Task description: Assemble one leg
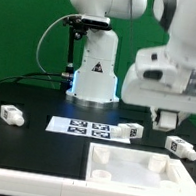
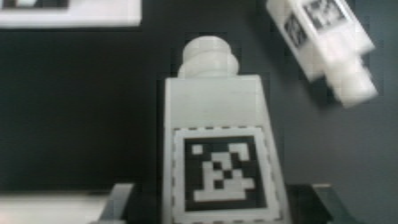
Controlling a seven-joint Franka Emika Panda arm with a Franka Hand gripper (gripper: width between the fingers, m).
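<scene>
One leg (image 2: 217, 140) was held clear of the dark surface (image 2: 71, 110), clamped at its tagged end between the closed fingers (image 2: 121, 200) with its pin pointing away, presumably so it could be seated in the panel (image 1: 136, 172) near the surface's front edge.

No readable words, brands or numbers, only coded signs.
I see black-and-white square tags: one on the leg (image 2: 217, 140) between my fingers, one on a second peg (image 2: 326, 45) nearby, several on the marker board (image 1: 88, 129), and a triangular sign on the other arm's base (image 1: 95, 67), too blurred to read.
</scene>
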